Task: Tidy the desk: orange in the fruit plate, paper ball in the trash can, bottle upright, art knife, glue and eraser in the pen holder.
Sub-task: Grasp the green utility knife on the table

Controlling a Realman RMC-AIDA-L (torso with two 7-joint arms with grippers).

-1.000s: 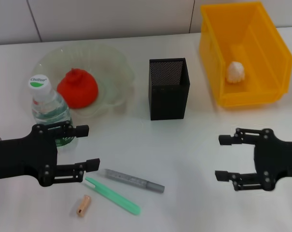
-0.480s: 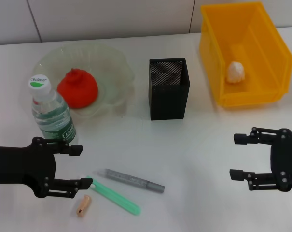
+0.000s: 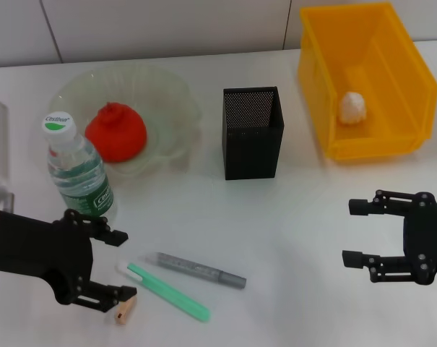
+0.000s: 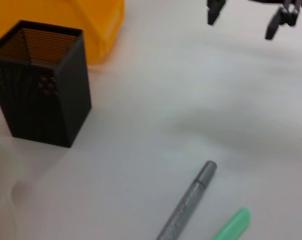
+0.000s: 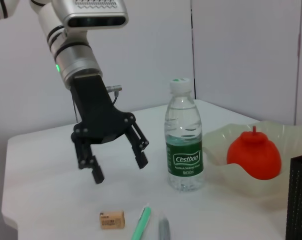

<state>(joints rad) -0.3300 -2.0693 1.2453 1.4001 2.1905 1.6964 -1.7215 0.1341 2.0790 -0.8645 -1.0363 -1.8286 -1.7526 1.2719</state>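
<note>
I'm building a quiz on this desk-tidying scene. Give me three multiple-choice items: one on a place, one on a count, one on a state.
1. Where is the paper ball?
A. In the trash can
B. In the fruit plate
C. On the table

2. How many long sticks lie on the table?
A. One
B. Two
C. Four

3. How is the bottle?
A. Lying flat
B. Upright
C. Held by a gripper

Answers:
1. A, it rests on the yellow bin's floor.
2. B, a grey stick and a green stick, beside the eraser.
3. B, it stands cap-up; the left gripper hangs open over the eraser and the right gripper is open, off to the side.
</note>
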